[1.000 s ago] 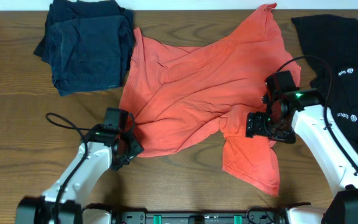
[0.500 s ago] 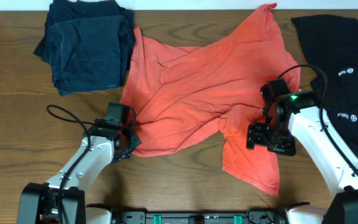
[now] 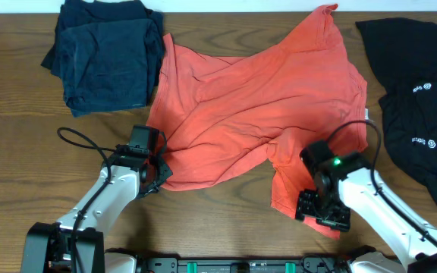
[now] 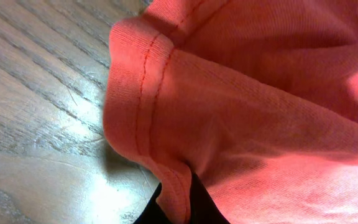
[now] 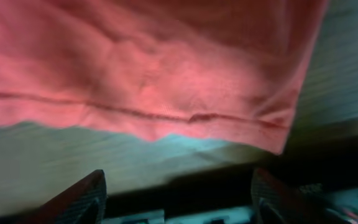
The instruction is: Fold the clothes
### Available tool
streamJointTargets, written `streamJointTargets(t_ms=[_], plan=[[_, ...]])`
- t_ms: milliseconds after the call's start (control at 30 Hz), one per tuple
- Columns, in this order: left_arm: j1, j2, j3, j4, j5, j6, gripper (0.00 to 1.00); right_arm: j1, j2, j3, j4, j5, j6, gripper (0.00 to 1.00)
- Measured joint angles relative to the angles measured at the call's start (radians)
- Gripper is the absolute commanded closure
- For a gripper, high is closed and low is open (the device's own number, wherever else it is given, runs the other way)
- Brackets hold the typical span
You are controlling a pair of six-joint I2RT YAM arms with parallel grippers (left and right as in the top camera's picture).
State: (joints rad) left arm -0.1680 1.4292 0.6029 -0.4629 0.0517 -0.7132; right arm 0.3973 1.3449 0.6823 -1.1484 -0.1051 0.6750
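Observation:
A red-orange T-shirt [image 3: 256, 98] lies crumpled and spread across the middle of the table. My left gripper [image 3: 158, 171] is at its lower left corner, shut on the stitched hem [image 4: 148, 93]; the cloth edge is pinched between the dark fingertips [image 4: 201, 208]. My right gripper [image 3: 322, 212] hovers over the shirt's lower right flap [image 3: 309, 189] near the table's front edge. Its fingers [image 5: 82, 199] stand apart with only table and shadow between them, just below the hem [image 5: 166, 115].
A heap of navy garments [image 3: 108, 57] lies at the back left. A black garment with small white logos [image 3: 419, 98] lies at the right edge. Bare wooden table [image 3: 21, 152] shows at front left, and the table's front edge [image 3: 226, 262] is close under both arms.
My left gripper has closed on the shirt's hem. My right gripper has moved from the shirt's right side down to the lower flap by the front edge, its fingers somewhat narrower.

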Motion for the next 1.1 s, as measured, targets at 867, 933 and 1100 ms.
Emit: streamJointTargets(t_ms=[867,933,1100], plan=[[0.0,0.003,0.0,0.019,-0.019,0.0,0.94,0.0,-0.002,-0.121,0.178,-0.014,0.107,0.99],[-0.001,0.003,0.0,0.019,-0.021,0.0,0.94,0.0,-0.002,-0.121,0.178,-0.016,0.107,0.99],[-0.001,0.004,0.0,0.028,-0.037,0.0,0.94,-0.001,-0.002,-0.121,0.177,-0.023,0.114,0.83]])
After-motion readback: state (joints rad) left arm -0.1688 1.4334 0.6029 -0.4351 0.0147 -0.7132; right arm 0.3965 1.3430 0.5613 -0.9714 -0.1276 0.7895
